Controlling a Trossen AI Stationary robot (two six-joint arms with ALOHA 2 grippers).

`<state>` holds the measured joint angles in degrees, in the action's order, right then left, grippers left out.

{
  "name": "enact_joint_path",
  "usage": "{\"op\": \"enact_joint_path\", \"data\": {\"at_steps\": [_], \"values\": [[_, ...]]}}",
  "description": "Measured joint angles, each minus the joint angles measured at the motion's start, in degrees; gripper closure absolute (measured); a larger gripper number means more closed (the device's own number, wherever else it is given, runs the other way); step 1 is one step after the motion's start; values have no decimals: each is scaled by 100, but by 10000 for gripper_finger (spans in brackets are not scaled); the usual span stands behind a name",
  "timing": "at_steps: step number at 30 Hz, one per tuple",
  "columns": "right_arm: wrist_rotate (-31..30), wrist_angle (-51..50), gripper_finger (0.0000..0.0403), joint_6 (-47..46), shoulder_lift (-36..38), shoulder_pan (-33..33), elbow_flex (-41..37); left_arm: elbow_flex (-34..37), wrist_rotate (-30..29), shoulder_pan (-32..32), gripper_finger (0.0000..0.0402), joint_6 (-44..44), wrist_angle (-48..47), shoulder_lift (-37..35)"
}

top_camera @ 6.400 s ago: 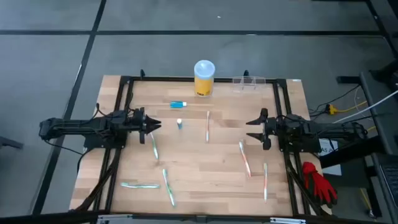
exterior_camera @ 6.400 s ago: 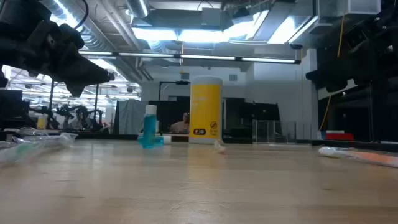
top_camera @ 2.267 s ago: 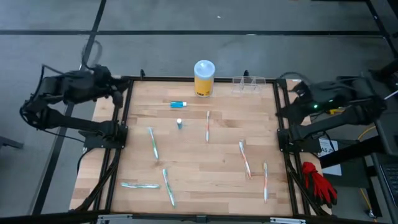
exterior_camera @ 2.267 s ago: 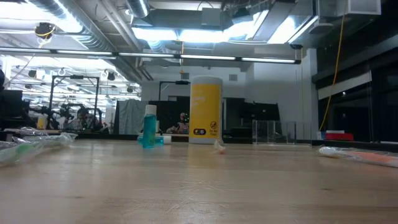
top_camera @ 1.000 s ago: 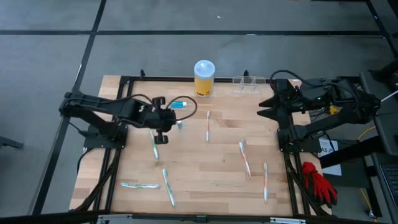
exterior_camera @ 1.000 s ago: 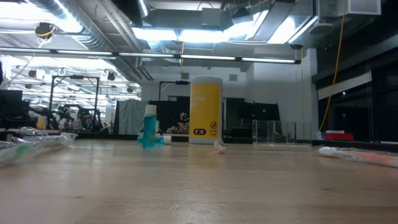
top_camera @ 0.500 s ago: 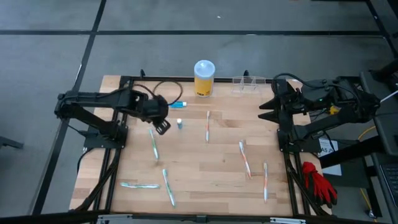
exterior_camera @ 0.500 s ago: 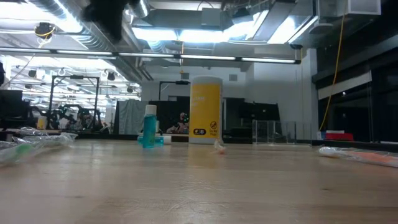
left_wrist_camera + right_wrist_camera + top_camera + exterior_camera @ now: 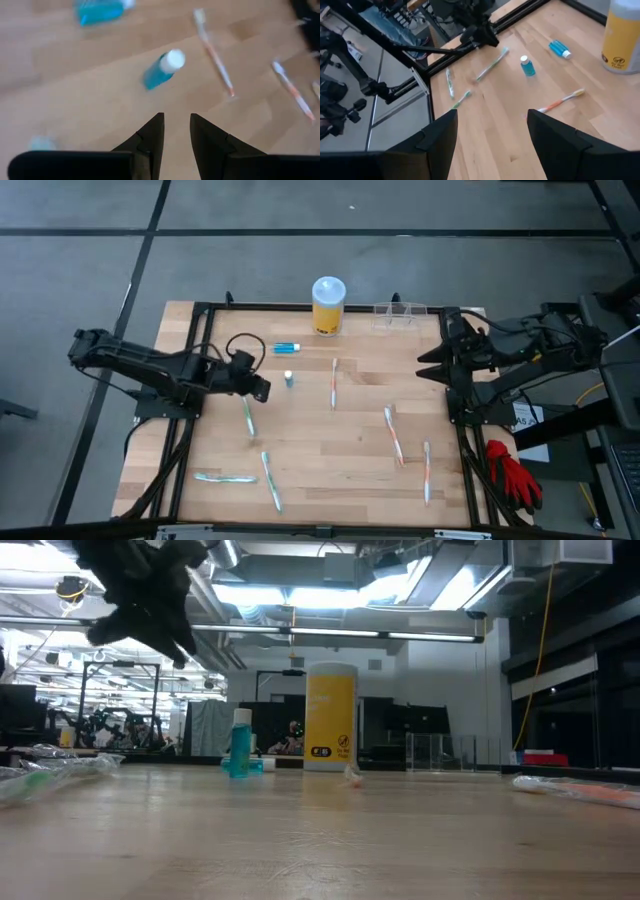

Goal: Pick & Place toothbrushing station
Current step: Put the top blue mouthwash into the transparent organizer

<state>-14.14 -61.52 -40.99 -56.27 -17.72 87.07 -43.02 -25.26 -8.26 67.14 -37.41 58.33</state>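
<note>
At the far edge of the tabletop, just beside the right gripper and a little beyond its jaws, stands the toothbrushing station, a low, boxy holder of clear plastic, upright and untouched. I judge it light, stiff and thin-walled, with smooth sides that could slip or skid when nudged; the safest hold looks like a pinch across one upright wall, or a span across its narrow width, closed gently so the plastic neither cracks nor shoots out. The right gripper's jaws stand wide apart and hold nothing. To the station's side, also near the far edge, stands the yellow canister with a white lid; the low view shows a dark printed mark low on its front, too small to read, and no other writing is legible. Farther off, the left gripper hangs above the tabletop, its jaws parted only a little and empty; ahead of them stands a small blue bottle with a white cap, beyond it a second blue bottle lying down, and toothbrushes lie scattered about.
</note>
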Motion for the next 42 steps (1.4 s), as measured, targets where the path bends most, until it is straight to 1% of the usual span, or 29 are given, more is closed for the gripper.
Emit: {"op": "enact_joint_path", "data": {"at_steps": [2,4,6,8,9,10,12,13,14,15,18,20,22,24,26,29,32,33,36,37,42], "values": [[-119,56,160,-14,0,-48,0,2,-178,194,314,-774,-46,-134],[-179,186,160,-18,-1,-63,0,-132,-197,498,319,-1630,-268,-188],[-197,285,160,-30,-1,-62,0,-402,122,878,326,-2649,-288,-209],[-243,303,160,-167,0,-61,0,-780,697,1242,335,-3922,-290,-144],[-294,296,160,-238,-2,-61,0,-981,934,1387,339,-4543,-433,-48],[-343,303,160,-311,-2,-61,0,-1161,1027,1493,342,-5133,-727,77],[-445,305,160,-415,-14,-61,0,-1430,957,1689,348,-6126,-1459,383],[-515,320,160,-476,-30,-61,0,-1487,884,1833,350,-6483,-1700,520],[-567,336,160,-512,-47,-62,0,-1488,932,2032,350,-6744,-1816,634],[-585,356,160,-537,-65,-65,0,-1459,1177,2281,350,-6952,-1831,732],[-600,412,160,-660,-111,-65,0,-1242,2323,3087,338,-7519,-1659,959],[-600,409,160,-784,-149,-65,0,-1187,2749,3586,321,-7849,-1547,1148],[-582,411,160,-909,-170,-65,0,-1226,3027,4054,295,-8030,-1512,1365],[-544,414,160,-999,-180,-69,0,-1355,3193,4352,264,-8236,-1511,1561],[-541,440,160,-1028,-189,-90,0,-1516,3372,4471,231,-8597,-1490,1752],[-625,552,160,-999,-203,-98,0,-1762,3398,4426,191,-9255,-1315,2077],[-645,597,160,-978,-201,-97,0,-1929,3263,4281,164,-9776,-1242,2481],[-644,597,160,-981,-201,-98,0,-1928,3270,4271,159,-9767,-1200,2629],[-644,596,160,-1067,-201,-98,0,-1928,3876,4545,157,-9641,-852,3089],[-644,597,160,-1107,-201,-98,0,-1928,3966,4625,158,-9657,-822,3208],[-646,594,160,-1324,-200,-193,0,-1926,3908,4826,162,-9814,-606,3645]]}}
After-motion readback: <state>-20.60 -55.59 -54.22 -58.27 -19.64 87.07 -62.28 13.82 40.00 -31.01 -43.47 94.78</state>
